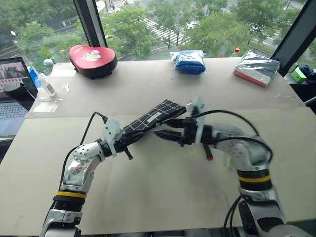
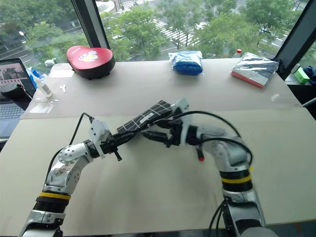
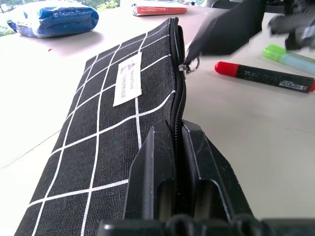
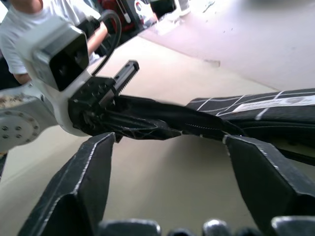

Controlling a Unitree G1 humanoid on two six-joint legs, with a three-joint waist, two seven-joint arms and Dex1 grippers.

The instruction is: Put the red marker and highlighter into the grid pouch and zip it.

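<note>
At table centre: grid pouch (image 1: pixel 150 120) lying slantwise, near end clamped in left gripper (image 3: pixel 178 162), fingers pressed together on the zipper edge; far end pointing toward 1 o'clock. White label (image 3: pixel 128 78) face up on the pouch; zipper slider (image 3: pixel 187 67) partway along the seam, small silver ring pull on it. Right gripper (image 1: pixel 165 133) just beside the pouch at its 4 o'clock side, jaws spread wide, nothing between them, apart from the fabric. Red marker (image 3: pixel 266 76) flat on the table near the zipper side of the pouch, highlighter (image 3: pixel 290 56) just beyond it, neither inside the pouch. Red heart-shaped case (image 1: pixel 92 60) at 11 o'clock near the window; blue packet (image 1: pixel 189 61) at 12 o'clock; silver packet (image 1: pixel 256 68) at 2 o'clock; laptop (image 1: pixel 12 94) at 9 o'clock off the table edge.
</note>
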